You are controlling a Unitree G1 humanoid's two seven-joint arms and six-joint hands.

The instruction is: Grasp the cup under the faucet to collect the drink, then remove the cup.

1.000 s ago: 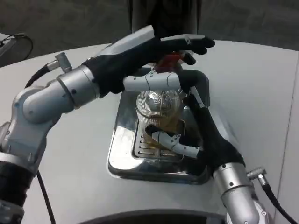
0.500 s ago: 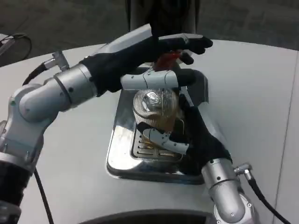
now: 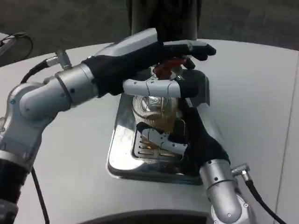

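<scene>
Your cup [image 3: 156, 112] is held in the air above the grille of the steel drip tray [image 3: 122, 161], towards the tray's far end, directly below the faucet; ribbed clear wall with amber drink showing in the lower part, so I judge it at least partly filled; exact level you can't read from here.

Right hand [image 3: 187, 140] is the one on it; it comes in from the tray's near right corner, thumb [image 3: 161, 140] wrapped round the cup's near and lower wall, fingers hidden behind the glass; I read it as gripping the cup, not just touching.

Left hand [image 3: 159, 70] reaches across from the left, above the cup, laid over the red faucet lever [image 3: 169, 66]; fingers extended over the top, lower finger running across just above the cup rim; whether it is pressing the lever or only resting on it you can't tell.

Key relation: the cup sits directly under the left hand and faucet, so there is no room straight up; the clear way out is towards the tray's near edge, along the right forearm; keep the cup axis vertical on the way or the drink spills; the tray's lip is the likely snag.

Tray sits mid-surface [image 3: 56, 186], long side running away from you.
</scene>
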